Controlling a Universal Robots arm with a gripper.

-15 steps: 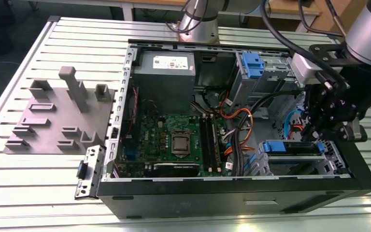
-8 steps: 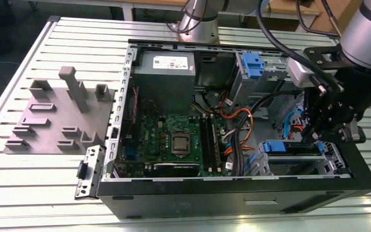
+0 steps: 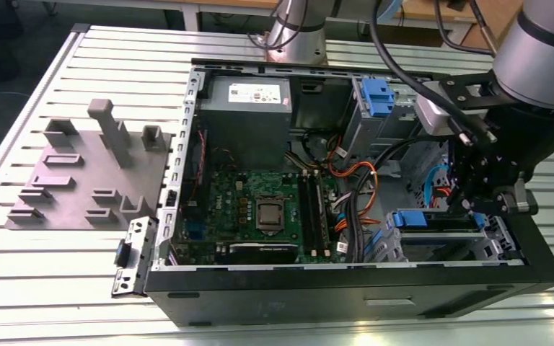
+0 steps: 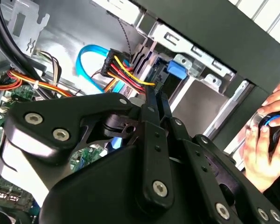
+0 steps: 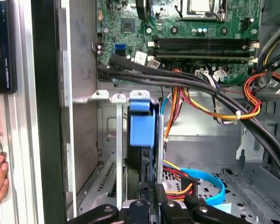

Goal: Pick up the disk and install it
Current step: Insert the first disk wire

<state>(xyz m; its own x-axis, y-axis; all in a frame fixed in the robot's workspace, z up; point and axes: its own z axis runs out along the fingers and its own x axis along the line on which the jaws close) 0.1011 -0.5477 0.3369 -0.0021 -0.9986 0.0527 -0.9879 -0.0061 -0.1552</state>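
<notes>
The arm (image 3: 547,50) reaches in from the exterior view's right and bends down so the gripper (image 3: 479,205) hangs inside the open computer case (image 3: 354,288), over the drive cage at the case's near right corner. The disk (image 3: 436,222) sits in that cage, its blue carrier front (image 5: 142,128) showing between the metal rails in the first wrist view. The jaws are drawn narrow, close together at the disk's edge; whether they actually clamp it cannot be told. A hand (image 4: 266,144) rests outside the case wall.
</notes>
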